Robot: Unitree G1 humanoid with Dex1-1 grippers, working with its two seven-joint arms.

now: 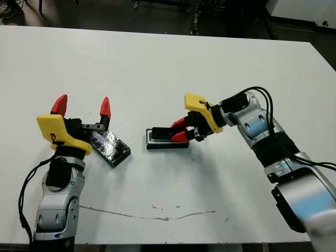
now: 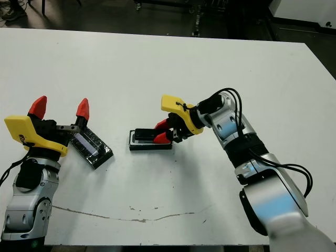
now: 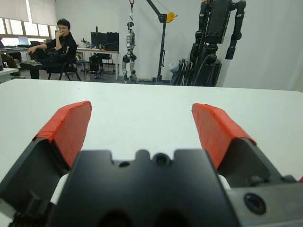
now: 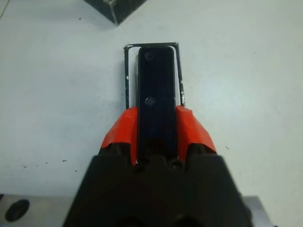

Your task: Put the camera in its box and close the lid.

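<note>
Left claw (image 1: 83, 107): hovering with its red-tipped fingers spread wide, gripping nothing.
Lid: the flat glossy black rectangular slab (image 1: 110, 147) is lying on the white bench (image 1: 157, 68), just beside the left claw (partly behind it).
Box: the shallow black-walled tray with white lining (image 1: 166, 142) is sitting mid-bench, well apart from the lid.
Camera: the slim black bar-shaped device (image 4: 155, 90) is lying lengthwise over the box.
Right claw (image 1: 180, 130): pinching the camera's near end between its red fingers (image 4: 120, 132).

The left gripper (image 1: 84, 107) points up from a raised forearm, fingers spread wide. The right gripper (image 1: 180, 130) reaches in low from the right, fingers clamped.
</note>
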